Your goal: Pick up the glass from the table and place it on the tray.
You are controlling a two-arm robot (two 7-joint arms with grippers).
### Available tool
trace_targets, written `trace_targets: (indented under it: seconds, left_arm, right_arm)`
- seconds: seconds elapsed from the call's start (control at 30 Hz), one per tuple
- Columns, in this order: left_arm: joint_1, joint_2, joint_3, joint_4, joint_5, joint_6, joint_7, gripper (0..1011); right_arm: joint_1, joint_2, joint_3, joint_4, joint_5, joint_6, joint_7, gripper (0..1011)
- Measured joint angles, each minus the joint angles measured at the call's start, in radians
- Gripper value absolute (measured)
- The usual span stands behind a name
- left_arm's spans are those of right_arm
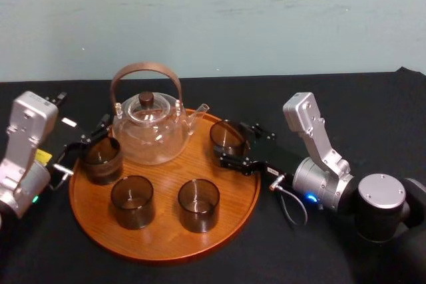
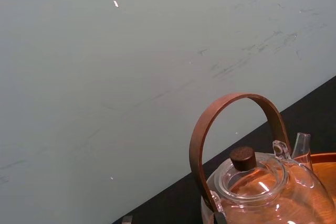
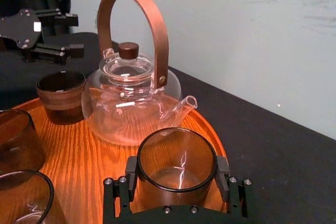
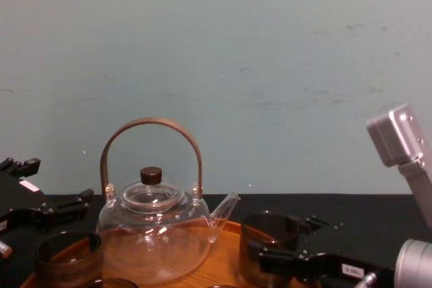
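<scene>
Glass (image 3: pixel 176 156) is clamped in the right end effector (image 3: pixel 177 174), low over the tray (image 1: pixel 166 241), ready for release; left end effector (image 3: pixel 76 35) idles open.

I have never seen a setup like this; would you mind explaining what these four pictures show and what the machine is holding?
This is a two-armed robot, filmed by cameras on its head, chest and each wrist. On the black table sits a round wooden tray carrying a glass teapot and three smoky glasses. The right gripper, seen close up from its own wrist, is shut on a fourth glass at the tray's right edge. The left gripper hangs open near the leftmost glass.
</scene>
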Motion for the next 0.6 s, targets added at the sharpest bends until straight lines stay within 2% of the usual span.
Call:
trace_targets:
  seconds: [0.6]
  left_arm:
    - [0.000, 0.000, 0.000, 0.000, 0.000, 0.000, 0.000, 1001]
  right_arm:
    - [0.007, -0.006, -0.008, 0.018, -0.010, -0.002, -0.002, 912]
